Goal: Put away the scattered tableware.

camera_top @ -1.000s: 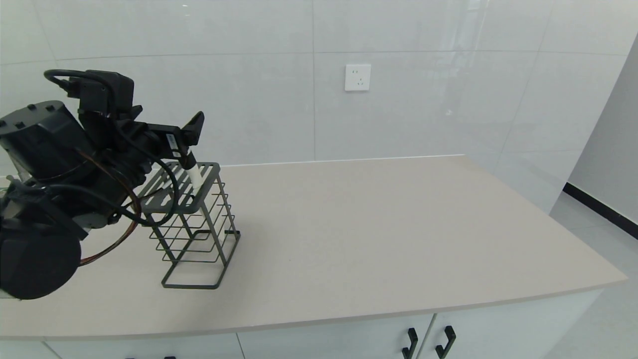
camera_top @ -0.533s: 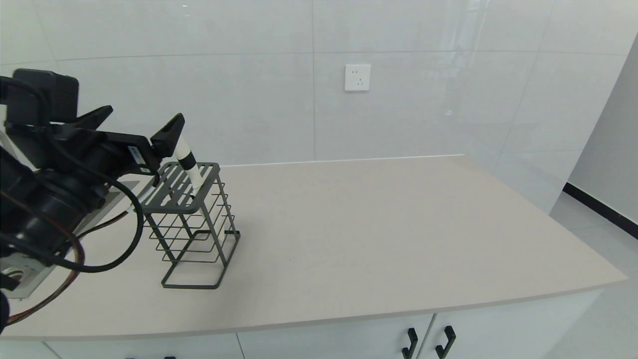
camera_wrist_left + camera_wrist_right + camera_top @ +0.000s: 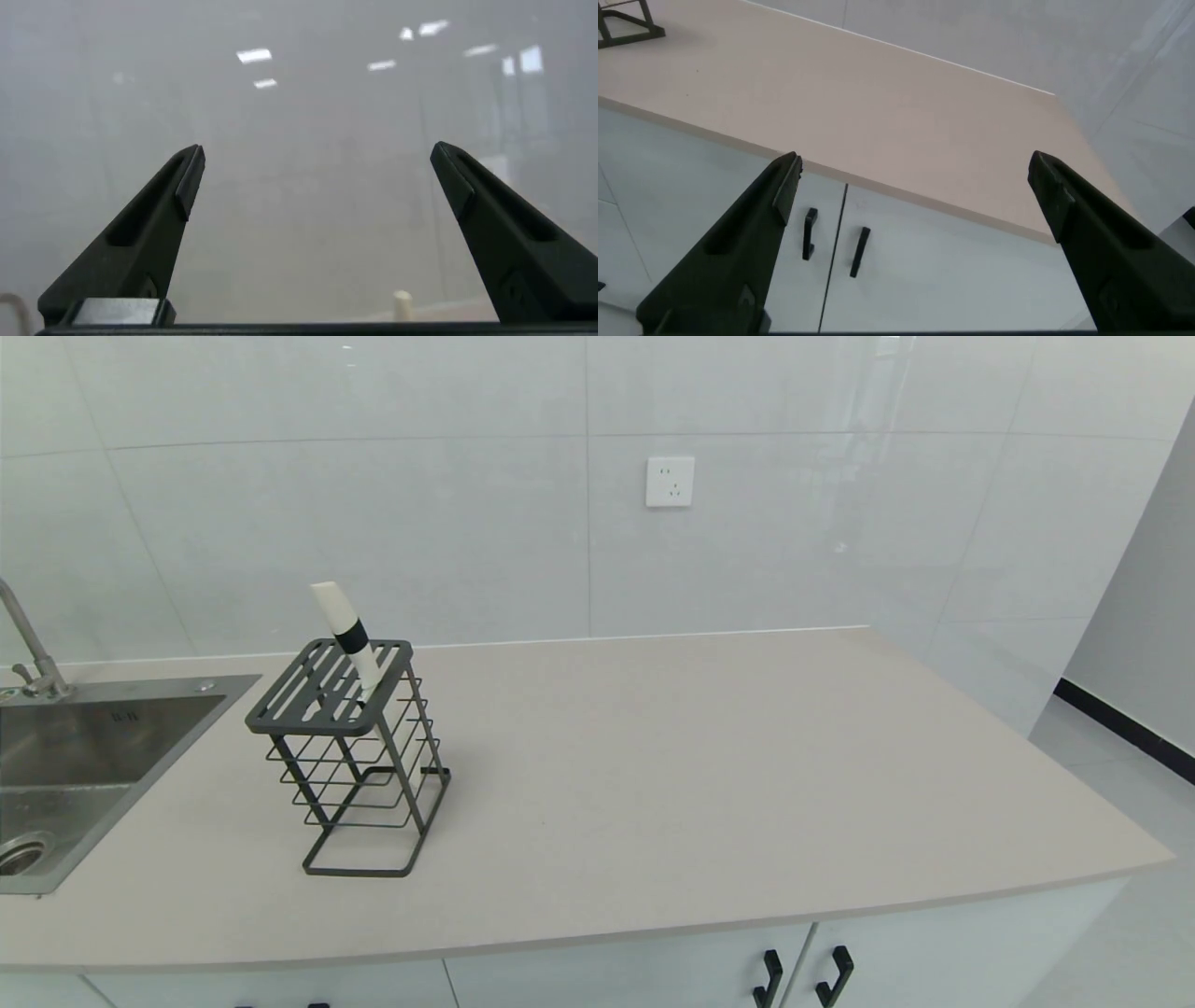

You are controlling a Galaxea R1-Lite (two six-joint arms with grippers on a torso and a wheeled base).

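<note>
Countertop (image 3: 700, 756) with rack (image 3: 317, 695), sink (image 3: 121, 684), tiled wall (image 3: 794, 523)

Left gripper (image 3: 317, 149): built with two matte black fingers (image 3: 149, 238), each shaped as a long wedge and narrowed to a blunt, squared tip. Finished with a flat bevelled inner face along each finger, slightly lighter in sheen than the outer side. Stepped by a shallow notch partway down the outer edge. Backed at the root of one finger by a pale grey strip (image 3: 121, 310).

Right gripper (image 3: 913, 159): made to the same pattern, with matte black tapered fingers (image 3: 738, 243), squared tips, bevelled inner faces and the same notched profile.
</note>
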